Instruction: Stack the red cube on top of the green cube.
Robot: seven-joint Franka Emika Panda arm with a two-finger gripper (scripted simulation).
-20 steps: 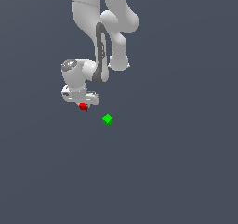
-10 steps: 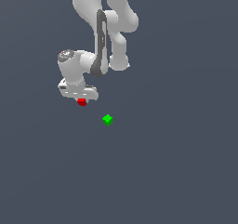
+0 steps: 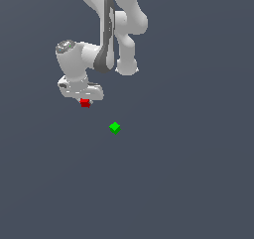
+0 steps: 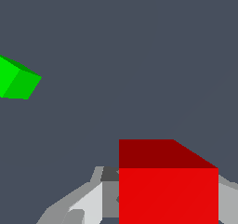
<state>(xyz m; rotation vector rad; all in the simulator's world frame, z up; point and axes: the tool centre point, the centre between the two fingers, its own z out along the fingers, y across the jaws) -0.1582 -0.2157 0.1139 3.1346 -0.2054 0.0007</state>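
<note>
Red cube (image 3: 85,103) (plain, matte) in end effector (image 3: 85,102)

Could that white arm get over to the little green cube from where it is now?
Probably yes. The gripper, holding the small red cube, is close to the small green cube, with only bare grey floor between them.

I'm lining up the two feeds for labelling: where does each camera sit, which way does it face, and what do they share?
Exterior view: off the arm, looking onto the grey floor; shows the white arm and gripper.
Wrist view: on the wrist, looking along the fingers past the red cube.
Shared: the red cube at the gripper and the green cube, apart from it.
</note>
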